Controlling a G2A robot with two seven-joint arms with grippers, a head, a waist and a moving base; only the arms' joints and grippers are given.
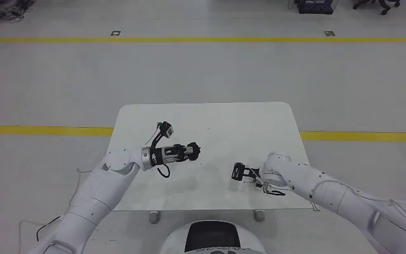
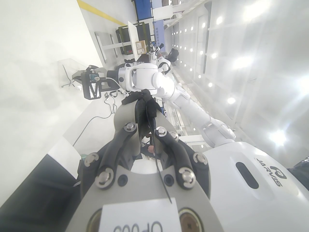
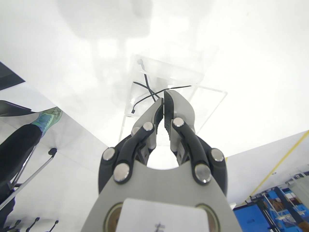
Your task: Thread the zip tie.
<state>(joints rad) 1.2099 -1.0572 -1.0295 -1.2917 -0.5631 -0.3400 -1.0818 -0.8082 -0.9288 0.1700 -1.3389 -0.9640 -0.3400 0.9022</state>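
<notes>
Ideally, with the left gripper [image 2: 143, 98] clamped on a bulky black bundle above the table [image 1: 254, 120] and the right gripper [image 3: 163, 98] closed over zip ties [image 3: 146, 81] in a clear tray [image 3: 212, 90], the right should open and pick up a tie from the tray first.

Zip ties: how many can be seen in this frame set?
3. A bulky black bundle is pinched in the left gripper; three zip ties lie crossed in the clear box, one steep, one shallow, one curved. Overlap or reflections there could hide more.
</notes>
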